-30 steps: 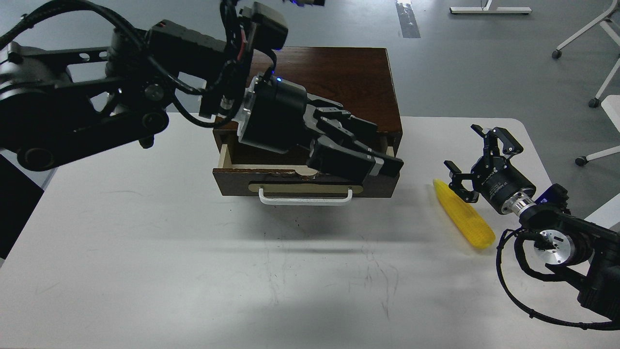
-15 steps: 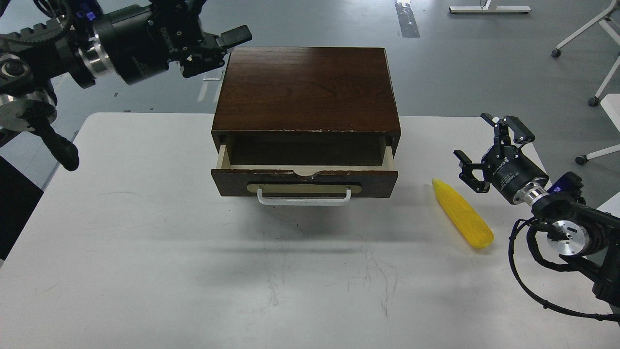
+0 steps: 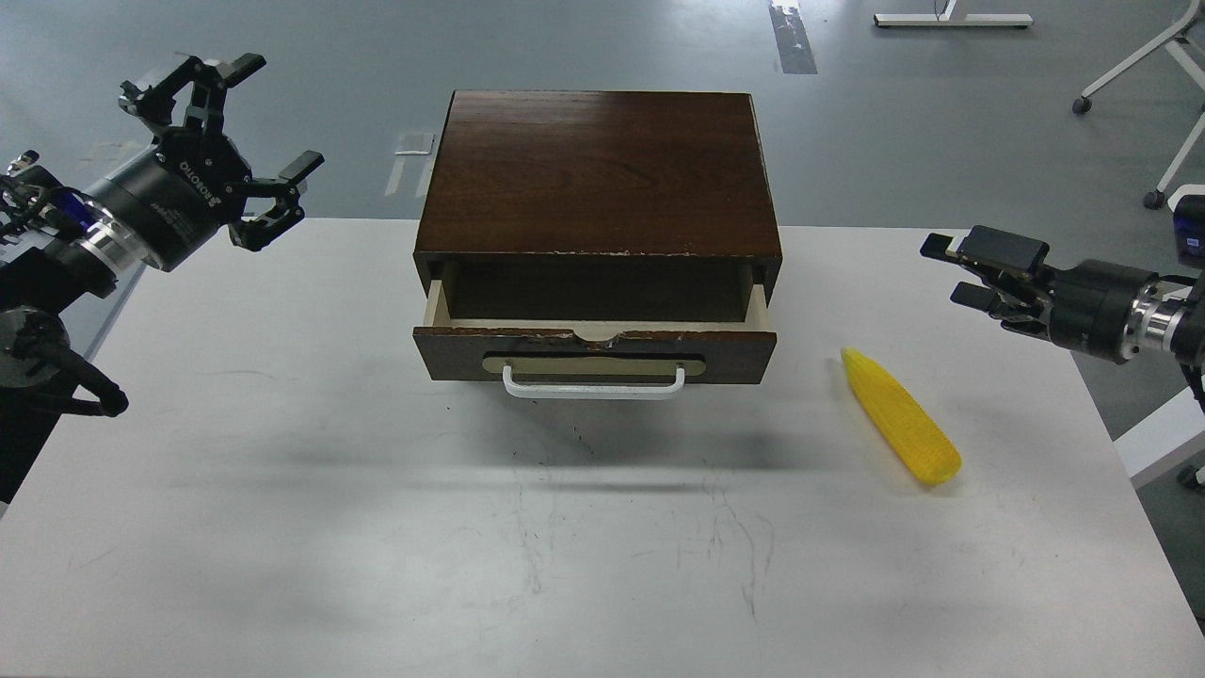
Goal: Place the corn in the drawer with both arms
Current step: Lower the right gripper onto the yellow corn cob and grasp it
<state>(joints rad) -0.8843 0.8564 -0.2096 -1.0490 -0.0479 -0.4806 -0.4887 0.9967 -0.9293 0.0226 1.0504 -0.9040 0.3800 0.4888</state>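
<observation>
The yellow corn [image 3: 899, 415] lies on the white table [image 3: 377, 527], to the right of the cabinet, its tip pointing back-left. The drawer [image 3: 595, 350], dark brown with a brass plate and white bar handle, is pulled partly out of the dark wooden cabinet [image 3: 599, 169] and its inside looks empty. My left gripper [image 3: 235, 141] is open and empty, raised off the table's back left corner, far from the drawer. My right gripper [image 3: 970, 273] is open and empty, above the table's right edge, behind and to the right of the corn.
Grey floor lies behind the table. White chair legs with castors [image 3: 1139, 85] stand at the back right. A white object [image 3: 1153, 433] sits just off the table's right edge.
My left arm has swung from over the drawer out to the far left. My right gripper has pulled back from the corn to the right and turned sideways. The corn has not moved.
</observation>
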